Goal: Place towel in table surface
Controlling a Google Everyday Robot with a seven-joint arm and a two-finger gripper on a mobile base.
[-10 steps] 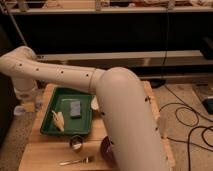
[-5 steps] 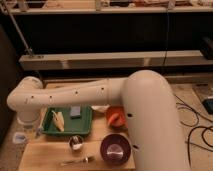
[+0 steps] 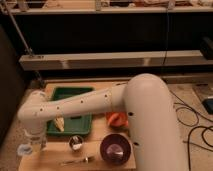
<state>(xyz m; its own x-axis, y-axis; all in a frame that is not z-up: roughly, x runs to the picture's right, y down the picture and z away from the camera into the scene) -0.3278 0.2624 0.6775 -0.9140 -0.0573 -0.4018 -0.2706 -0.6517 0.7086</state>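
Low in the frame, closest to me, a fork (image 3: 79, 161) lies flat on the table surface (image 3: 50, 159), with a dark purple bowl (image 3: 116, 148) to its right. A small round metal cup (image 3: 76, 143) sits just above the fork.

At the lower left, the gripper (image 3: 27, 148) hangs down at the left edge of the table surface. It is closed, but I cannot tell if it has anything in it. The towel cannot be seen from here.

The big white arm (image 3: 100, 105) fills the lower right of the frame and reaches across to the left.

Behind it sits a green tray (image 3: 70, 95). A pale yellow piece (image 3: 59, 123) lies in the tray. An orange thing (image 3: 116, 119) peeks out to the right of the tray, partly hidden by the arm.

Farther back, across the upper half of the frame, runs a long pale shelf (image 3: 115, 59).
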